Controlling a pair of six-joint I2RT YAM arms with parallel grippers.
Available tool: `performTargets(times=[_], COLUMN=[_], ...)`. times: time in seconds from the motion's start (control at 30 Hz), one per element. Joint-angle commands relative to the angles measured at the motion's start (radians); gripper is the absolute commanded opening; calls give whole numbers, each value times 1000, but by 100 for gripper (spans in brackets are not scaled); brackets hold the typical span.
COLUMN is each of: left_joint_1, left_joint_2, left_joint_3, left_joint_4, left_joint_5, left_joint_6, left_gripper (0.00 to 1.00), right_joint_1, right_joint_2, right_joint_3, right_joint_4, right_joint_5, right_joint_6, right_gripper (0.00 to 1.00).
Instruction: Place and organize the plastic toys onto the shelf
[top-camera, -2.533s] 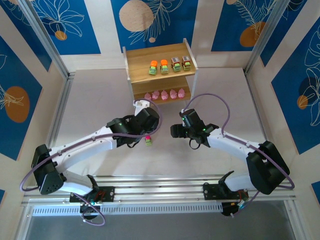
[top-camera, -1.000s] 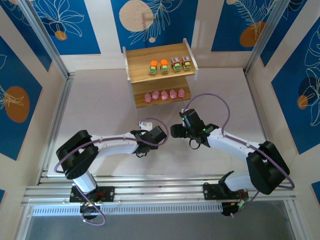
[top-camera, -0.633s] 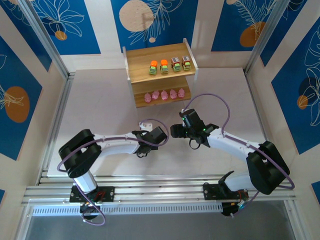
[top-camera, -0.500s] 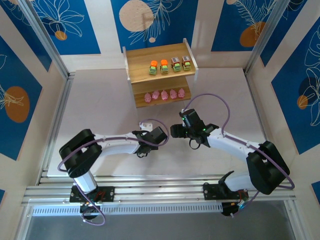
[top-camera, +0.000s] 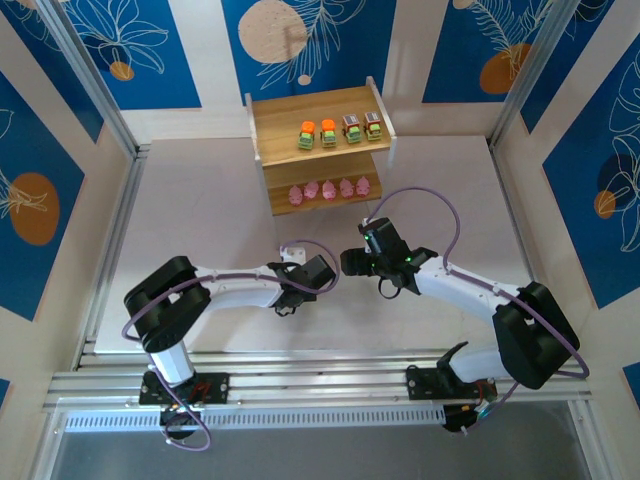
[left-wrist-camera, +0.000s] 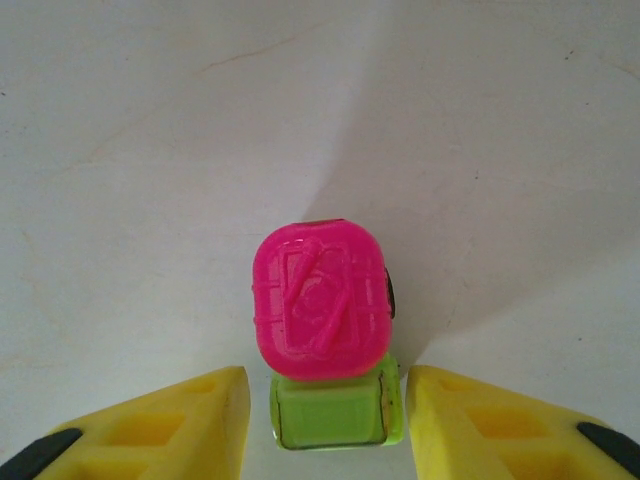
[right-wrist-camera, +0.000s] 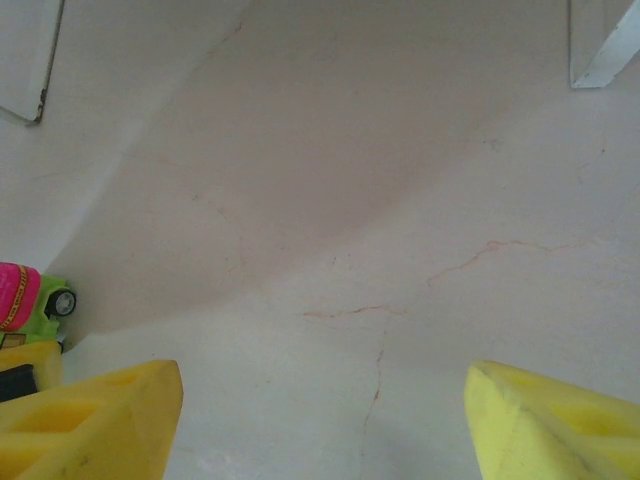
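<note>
We found the left tool (left-wrist-camera: 325, 405) narrow around the pink-topped toy car (left-wrist-camera: 320, 315), slim gaps either side; right tool (right-wrist-camera: 322, 395) wide.

The small green blocky car with the magenta top (left-wrist-camera: 318, 310) is glossy moulded plastic. The off-white table (right-wrist-camera: 400, 200) looks matt and faintly cracked. The two-tier shelf (top-camera: 290, 112) is smooth, light-grained wood.

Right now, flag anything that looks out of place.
One toy car, green with a magenta top, stands on the table between the fingers of the left gripper, apart from the shelf, where four cars line the upper tier and five pink figures the lower. Nothing looks damaged or tipped.
</note>
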Motion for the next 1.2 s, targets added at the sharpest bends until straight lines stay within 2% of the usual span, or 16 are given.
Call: performTargets(times=[0.0,0.83,1.17], left_joint_1=[-9,12,16], left_joint_2=[16,35,22], left_joint_3=[25,46,51], left_joint_4=[-2,-1,-11], left_joint_5=[-23,-41,-42], left_joint_6=[-18,-14,-1], left_gripper=[45,40,31], right_joint_1=[-1,-1,-1], right_joint_2=[3,2,6], right_joint_3=[17,20,23], right_joint_4=[4,-3,-4], right_joint_5=[-19,-21,-19], right_joint_6=[8,6,4], right_gripper=[74,74,74])
